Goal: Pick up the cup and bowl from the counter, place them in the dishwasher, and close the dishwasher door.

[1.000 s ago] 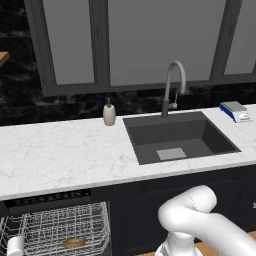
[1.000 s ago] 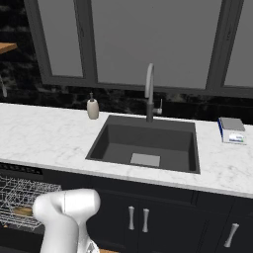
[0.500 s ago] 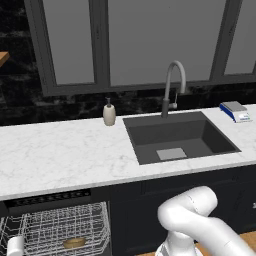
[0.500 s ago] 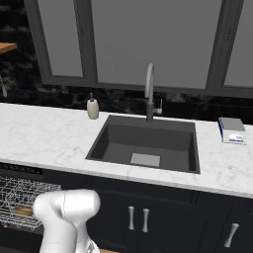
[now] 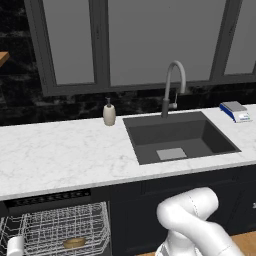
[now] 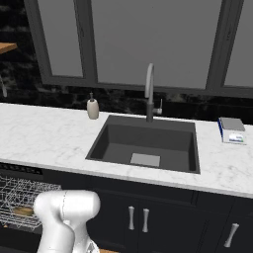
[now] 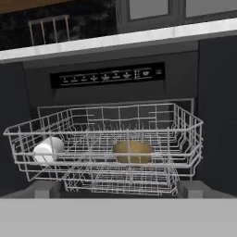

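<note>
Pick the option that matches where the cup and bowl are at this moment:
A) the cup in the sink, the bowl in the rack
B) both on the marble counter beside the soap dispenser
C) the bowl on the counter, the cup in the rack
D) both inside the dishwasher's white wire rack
D: the hand view shows the cup lying at one end of the pulled-out wire rack and the bowl near its middle.

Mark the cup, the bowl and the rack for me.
cup (image 7: 47, 150), hand view, on its white side.
bowl (image 7: 132, 152), hand view, on its tan outer wall.
rack (image 7: 185, 113), hand view, on its right wire rim.
</note>
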